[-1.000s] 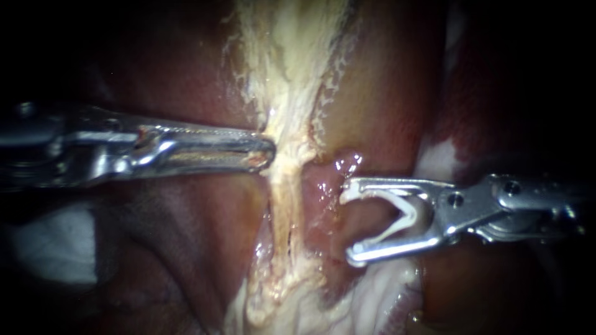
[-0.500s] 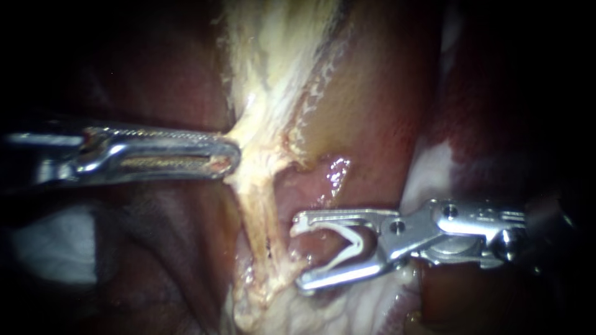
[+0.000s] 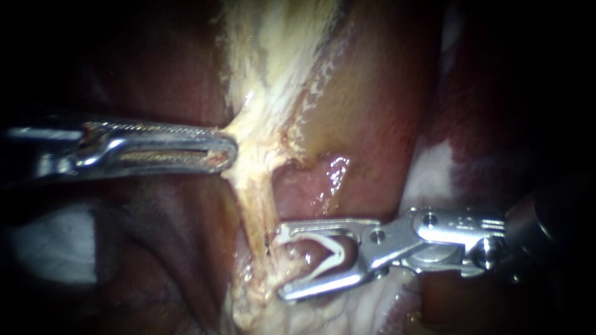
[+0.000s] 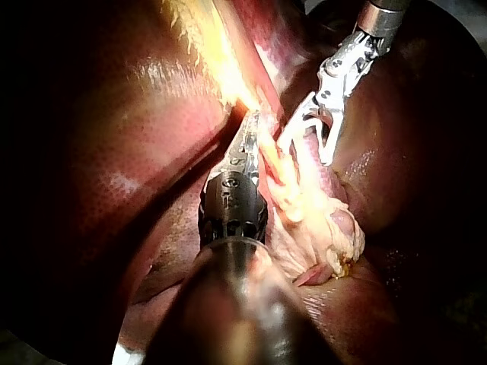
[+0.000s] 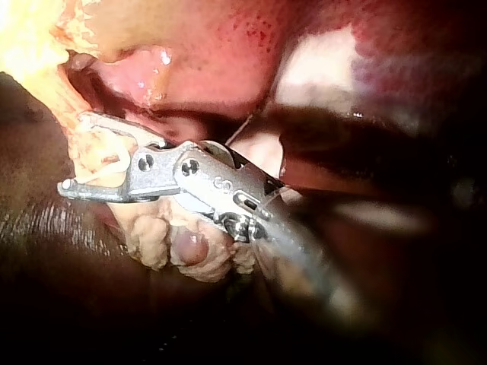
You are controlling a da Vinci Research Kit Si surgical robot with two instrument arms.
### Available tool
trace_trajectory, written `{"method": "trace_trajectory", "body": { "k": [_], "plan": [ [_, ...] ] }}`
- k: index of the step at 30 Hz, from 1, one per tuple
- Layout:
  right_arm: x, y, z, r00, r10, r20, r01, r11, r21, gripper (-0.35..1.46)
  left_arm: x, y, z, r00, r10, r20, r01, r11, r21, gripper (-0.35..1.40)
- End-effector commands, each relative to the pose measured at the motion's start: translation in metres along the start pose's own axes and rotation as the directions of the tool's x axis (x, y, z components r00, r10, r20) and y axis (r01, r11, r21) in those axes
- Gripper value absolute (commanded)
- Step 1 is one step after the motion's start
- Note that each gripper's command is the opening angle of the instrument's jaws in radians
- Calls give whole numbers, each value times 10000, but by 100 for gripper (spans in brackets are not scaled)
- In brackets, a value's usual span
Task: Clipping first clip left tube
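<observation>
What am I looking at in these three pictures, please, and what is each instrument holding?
This is a surgical robot working on pig tissue at a bench. One picture comes from the endoscope, close to the tissue. The other two come from cameras on each arm, looking along its own instrument. The dark red surface is the liver, with a pale strand of tissue running down across it. The left instrument, entering from the left, has its jaws shut on that strand, which tents toward them. The right instrument carries an open white clip between its spread jaws, whose tips reach the strand's edge. The clip is not yet closed.
</observation>
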Motion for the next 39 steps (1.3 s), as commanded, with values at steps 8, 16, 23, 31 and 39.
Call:
{"method": "trace_trajectory", "body": {
  "k": [8, 16, 23, 31, 39],
  "plan": [
    [-4, 7, 11, 10000, -16, 52, 16, 10000, -6, 58, -1, -5, -1, 10000, -17, 0, 17, 10000, -20, -35],
    [-12, 19, 18, 9999, -21, 140, 22, 10000, -68, 59, -2, -11, -3, 10000, -34, 5, 34, 10000, -49, -35],
    [-20, 30, 25, 9995, -25, 318, 29, 9999, -117, 59, -3, -17, -5, 10000, -52, 9, 52, 10000, -80, -35],
    [-17, 34, 35, 9995, -17, 307, 22, 9999, -156, 60, -5, -21, -4, 9999, -128, 22, 128, 9998, -137, -35],
    [-10, 22, 40, 9996, -98, 272, 91, 9996, 269, 60, -5, -19, -3, 9999, -122, 20, 123, 9998, -128, -35]
  ]
}}
